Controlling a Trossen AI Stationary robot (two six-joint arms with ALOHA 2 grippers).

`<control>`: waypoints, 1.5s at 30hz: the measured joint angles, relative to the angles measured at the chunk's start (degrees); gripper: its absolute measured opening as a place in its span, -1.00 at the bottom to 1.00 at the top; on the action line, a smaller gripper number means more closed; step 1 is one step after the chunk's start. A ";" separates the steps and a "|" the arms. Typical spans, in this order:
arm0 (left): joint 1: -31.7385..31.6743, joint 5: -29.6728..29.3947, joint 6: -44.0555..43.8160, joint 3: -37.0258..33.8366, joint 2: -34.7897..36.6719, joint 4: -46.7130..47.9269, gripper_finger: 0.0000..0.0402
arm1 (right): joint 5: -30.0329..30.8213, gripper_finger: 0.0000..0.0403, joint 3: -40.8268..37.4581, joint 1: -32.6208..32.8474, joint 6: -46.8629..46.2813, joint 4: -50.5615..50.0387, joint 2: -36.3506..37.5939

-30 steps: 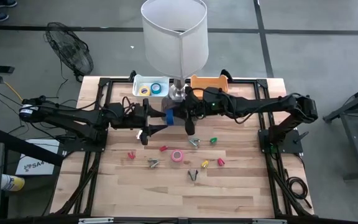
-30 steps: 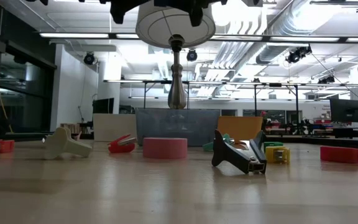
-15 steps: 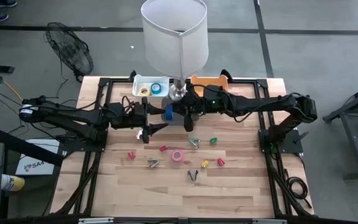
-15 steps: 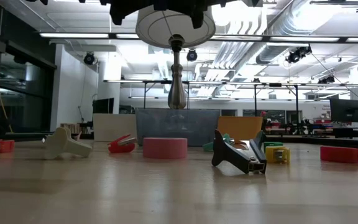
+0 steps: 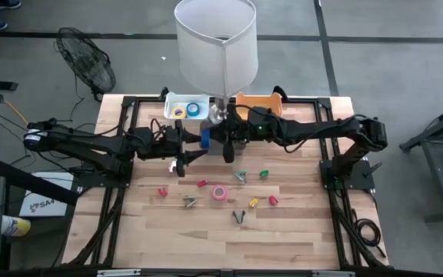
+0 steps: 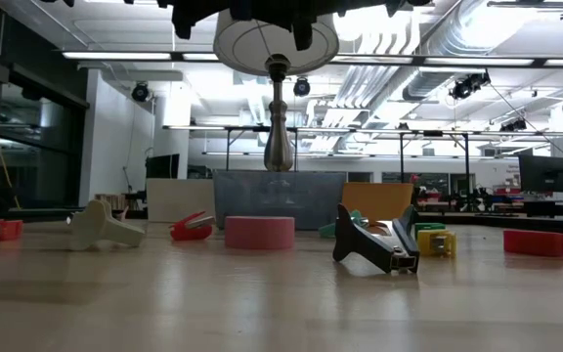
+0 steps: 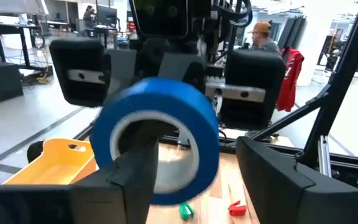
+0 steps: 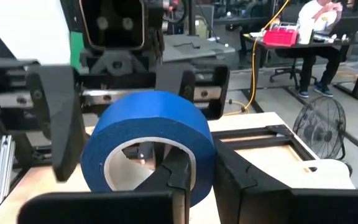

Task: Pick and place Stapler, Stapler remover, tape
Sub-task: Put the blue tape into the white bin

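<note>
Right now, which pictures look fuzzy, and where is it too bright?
Left wrist view: the blue tape roll and the dark fingers close to the lens are smeared. Right wrist view: the tape's edges are soft, the room behind sharper. Low view: the ceiling lights glare white, and the pink roll is crisp. High view: even light, the lampshade brightest.

From above, the lampshade [image 5: 215,42] hides the lamp's stem and part of the bench's [image 5: 298,238] far edge, and the blue tape [image 5: 206,138] shows only as a sliver between the two arms. The small pieces lying on the bench are too tiny there to name. In the level view both arms are cut off by the top edge, so neither pincer shows. In the left wrist view the blue roll is blurred and covers much of the right pincer [image 7: 166,81] behind it.
</note>
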State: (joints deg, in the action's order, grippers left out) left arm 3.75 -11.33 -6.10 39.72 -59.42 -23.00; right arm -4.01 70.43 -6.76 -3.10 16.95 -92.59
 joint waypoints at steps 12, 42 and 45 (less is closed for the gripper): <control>0.01 -1.19 -0.07 0.00 0.00 0.16 -0.71 | -0.55 -0.86 0.00 0.00 0.23 0.39 -0.99; -14.95 -13.17 -12.22 -0.07 0.04 25.84 -0.82 | 11.78 -0.10 0.00 -5.68 0.60 -34.29 18.03; -21.91 -6.84 -11.07 -0.07 -0.02 26.75 -0.82 | 14.74 -0.10 0.00 -6.51 0.61 -36.33 19.36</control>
State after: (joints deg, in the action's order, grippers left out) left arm -18.16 -18.17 -17.18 39.66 -59.43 3.75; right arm 10.73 70.43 -13.27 -2.49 -19.38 -73.23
